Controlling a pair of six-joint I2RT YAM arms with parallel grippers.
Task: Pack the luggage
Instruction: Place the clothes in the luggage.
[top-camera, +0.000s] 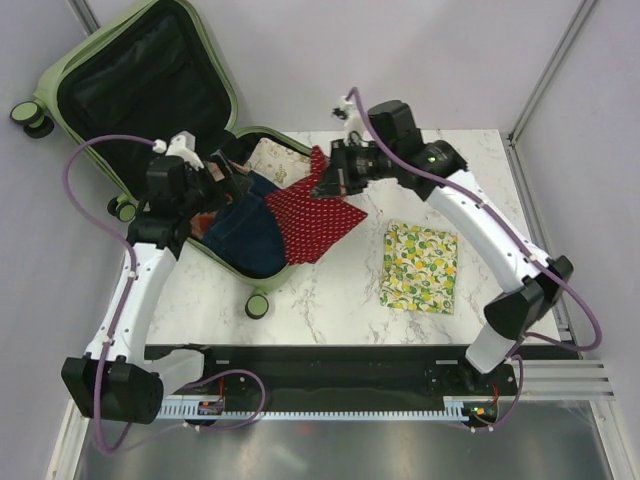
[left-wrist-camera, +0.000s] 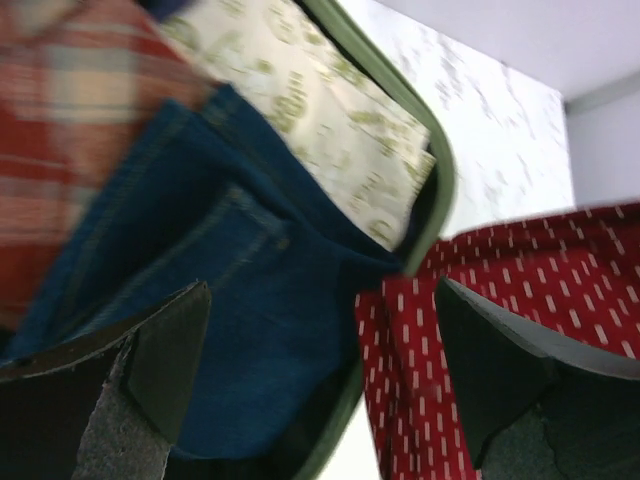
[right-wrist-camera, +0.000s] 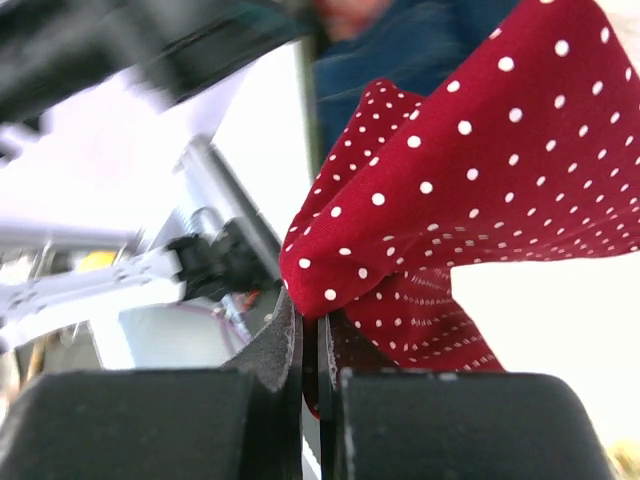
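Sage-green luggage (top-camera: 130, 90) holds denim (top-camera: 245, 235) and pale printed cloth (top-camera: 270, 155); red cloth (top-camera: 310, 220) overhangs.

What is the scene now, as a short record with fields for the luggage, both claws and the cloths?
luggage: open, on the table's left part
inside: blue jeans, pale patterned cloth
left claw: open, above the jeans
right claw: shut on the red dotted cloth, partly over the luggage's rim
outside: lemon-print cloth, folded, on the table, right side

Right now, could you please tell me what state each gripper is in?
Left gripper: open, nothing between its fingers.
Right gripper: shut on the red dotted cloth.
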